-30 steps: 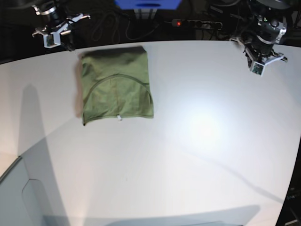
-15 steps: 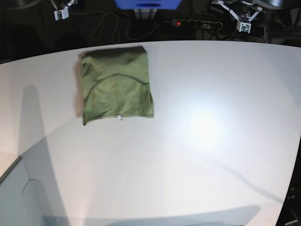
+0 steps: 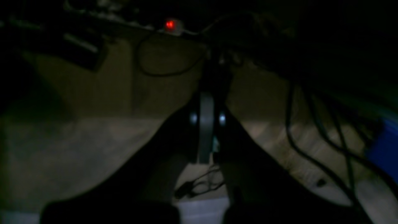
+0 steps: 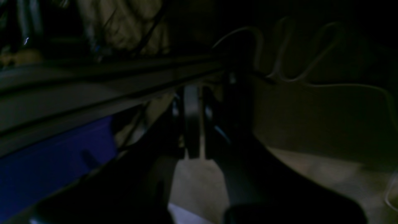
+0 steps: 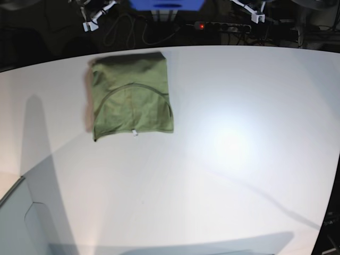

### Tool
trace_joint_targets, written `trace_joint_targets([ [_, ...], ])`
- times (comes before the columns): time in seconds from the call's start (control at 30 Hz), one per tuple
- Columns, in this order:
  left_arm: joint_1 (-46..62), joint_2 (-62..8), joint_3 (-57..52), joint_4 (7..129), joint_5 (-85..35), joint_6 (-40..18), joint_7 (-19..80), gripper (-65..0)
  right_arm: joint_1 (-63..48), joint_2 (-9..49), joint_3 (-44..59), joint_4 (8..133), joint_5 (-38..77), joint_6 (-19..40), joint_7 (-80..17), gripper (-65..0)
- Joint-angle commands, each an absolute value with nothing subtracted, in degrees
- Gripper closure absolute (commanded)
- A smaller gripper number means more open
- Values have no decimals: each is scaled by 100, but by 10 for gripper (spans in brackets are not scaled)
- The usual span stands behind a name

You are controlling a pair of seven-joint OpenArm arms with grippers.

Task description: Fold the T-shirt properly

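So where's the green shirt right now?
In the base view the T-shirt lies folded on the white table, toward its far left part, with neither claw touching it.

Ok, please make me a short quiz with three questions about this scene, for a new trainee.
1. True or false: the T-shirt lies folded into a compact rectangle on the white table.
2. Multiple choice: where is the left gripper in the base view? A) resting on the shirt, B) raised behind the table's far edge, C) at the table's near edge.
3. Fill in: the small white tag sits at the shirt's ____ edge in the base view.

Key: 1 true; 2 B; 3 near (lower). The right gripper is likewise off the cloth, and the fingers of both appear closed in the wrist views.
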State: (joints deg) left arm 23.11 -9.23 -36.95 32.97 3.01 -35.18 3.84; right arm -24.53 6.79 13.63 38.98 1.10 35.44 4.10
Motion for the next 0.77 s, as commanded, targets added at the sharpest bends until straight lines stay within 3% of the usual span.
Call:
trace_joint_targets([
  [0.0,2220,-1033,-3697,3020,259,-3574,171,0,-2396,752,1279,3829,145,3538,585,-1],
  [0.13,1789,-1305,-3697,2246,259,-3433,4,0,-2097,734,884,3319,145,2264,1015,-1],
  [0.4,1534,-1279,-2738,2149,462,-2185,-127,0,-1534,549,-207,2308,154,-1015,1552,-1],
  [0.57,1525,-1033,-2378,2149,382,-1921,-127,0,-1525,453,-699,2273,154,-1921,1596,-1],
  [0.73,1516,-857,-2053,2149,347,-1596,-127,0,-1437,444,-1007,2264,163,-2026,1569,-1],
])
